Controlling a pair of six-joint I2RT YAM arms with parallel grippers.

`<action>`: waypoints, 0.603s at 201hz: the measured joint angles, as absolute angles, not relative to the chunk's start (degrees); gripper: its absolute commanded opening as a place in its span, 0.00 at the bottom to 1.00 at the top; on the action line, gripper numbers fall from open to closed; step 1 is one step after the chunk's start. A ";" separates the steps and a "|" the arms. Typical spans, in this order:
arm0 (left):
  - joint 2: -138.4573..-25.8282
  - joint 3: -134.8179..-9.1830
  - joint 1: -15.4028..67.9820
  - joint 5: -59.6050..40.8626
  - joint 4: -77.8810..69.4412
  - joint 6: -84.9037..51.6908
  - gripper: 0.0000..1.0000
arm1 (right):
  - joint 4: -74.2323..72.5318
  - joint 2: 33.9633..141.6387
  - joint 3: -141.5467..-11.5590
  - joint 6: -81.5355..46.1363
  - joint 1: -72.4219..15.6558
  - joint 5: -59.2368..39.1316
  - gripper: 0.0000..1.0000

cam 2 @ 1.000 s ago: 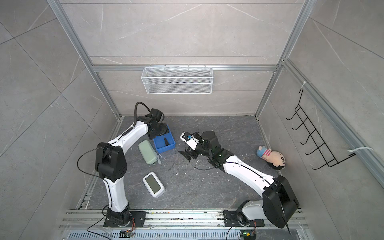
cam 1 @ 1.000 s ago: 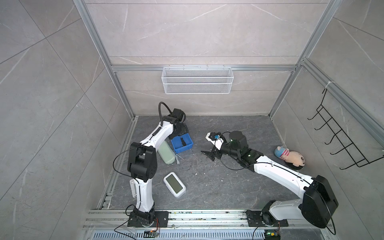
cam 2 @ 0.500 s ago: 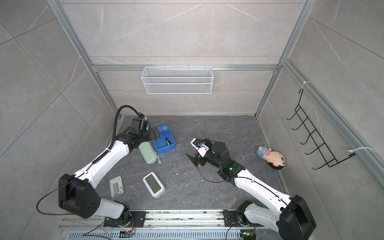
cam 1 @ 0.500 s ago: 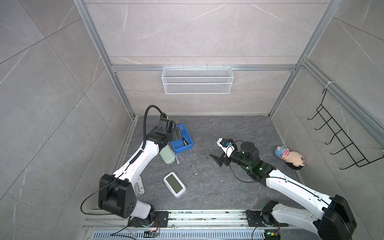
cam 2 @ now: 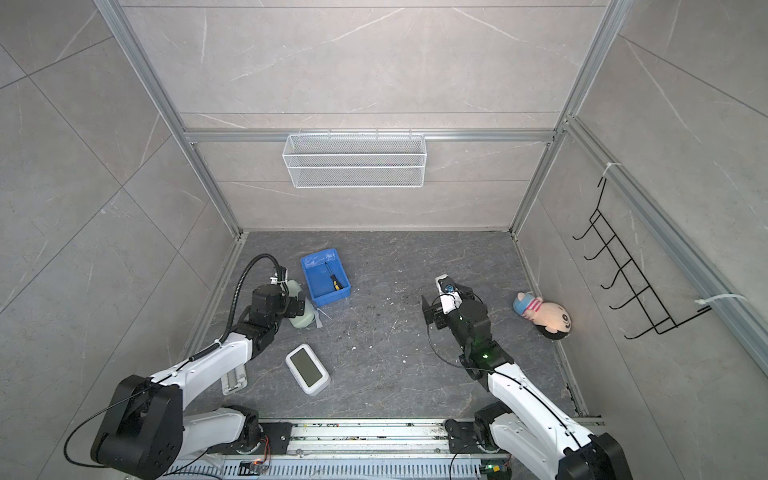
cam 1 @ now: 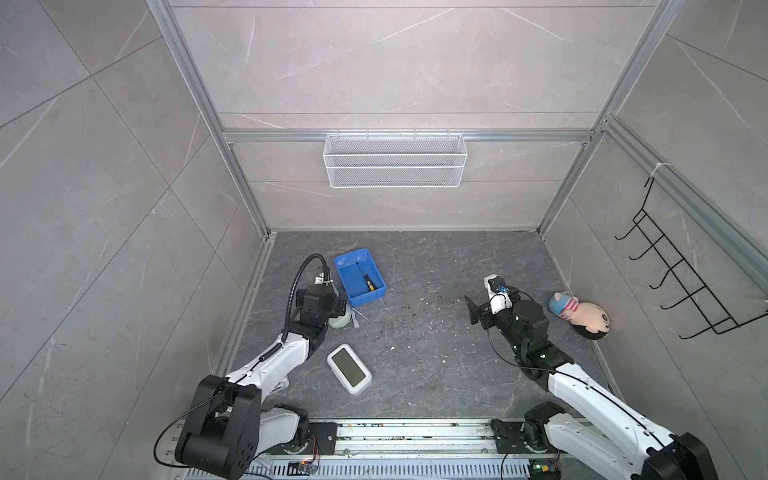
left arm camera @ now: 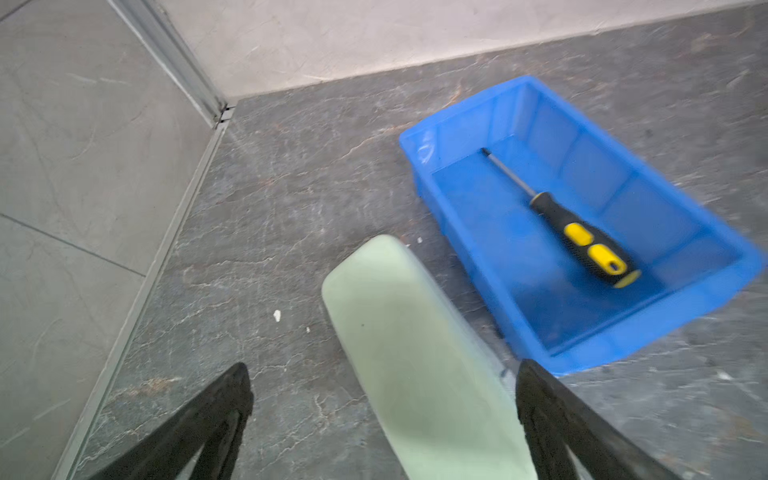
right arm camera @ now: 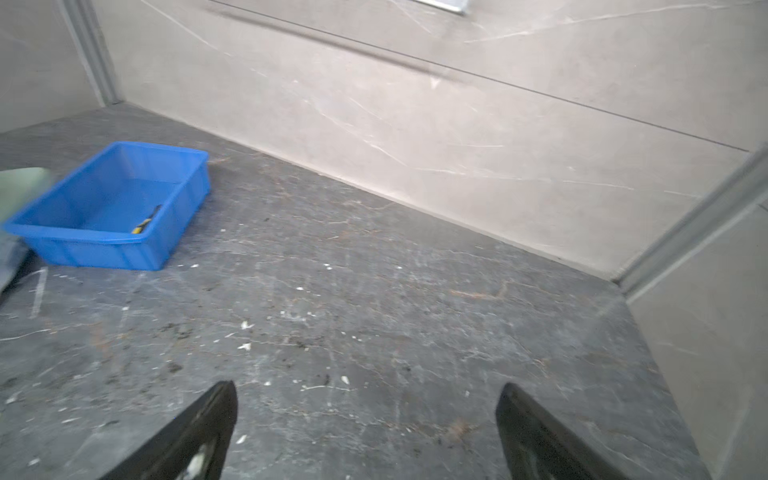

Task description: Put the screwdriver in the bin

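Fingers of the left arm (left arm camera: 232, 395) hang spread and empty over a pale green case (left arm camera: 399, 332). Just right, the screwdriver (left arm camera: 582, 237) lies flat inside the bin (left arm camera: 582, 141). Fingers of the right arm (right arm camera: 212, 415) are spread, empty. I judge the job done.

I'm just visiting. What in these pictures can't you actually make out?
The pale green object: the left arm covers part in both top views; the left wrist view's frame edge cuts it off.
The screwdriver: in the right wrist view the bin wall hides all but some handle.
Its tip shape: too small in top views, blurred in the left wrist view.
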State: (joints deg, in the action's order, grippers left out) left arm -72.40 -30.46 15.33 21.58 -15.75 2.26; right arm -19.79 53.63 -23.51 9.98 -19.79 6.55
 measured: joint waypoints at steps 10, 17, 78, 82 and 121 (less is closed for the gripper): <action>-73.23 -27.73 14.31 21.89 -19.81 3.62 0.99 | -21.85 55.51 -22.68 9.96 -18.59 7.68 0.99; -73.95 -25.80 13.67 22.35 -22.63 4.51 0.99 | -23.68 57.19 -22.02 9.82 -17.85 8.40 0.99; -82.48 -20.16 5.85 18.76 -39.44 4.73 0.99 | -41.82 75.53 -16.64 5.39 -10.59 9.30 0.99; -82.50 -20.16 5.10 18.20 -39.97 4.49 0.99 | -43.29 76.93 -16.40 5.02 -10.09 9.15 0.99; -84.66 -20.01 -0.49 11.57 -44.77 2.26 1.00 | -52.18 86.76 -16.10 2.85 -7.64 7.01 0.99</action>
State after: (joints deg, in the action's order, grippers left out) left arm -84.66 -20.01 -0.49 11.57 -44.77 2.26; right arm -52.18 86.76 -16.10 2.85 -7.64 7.01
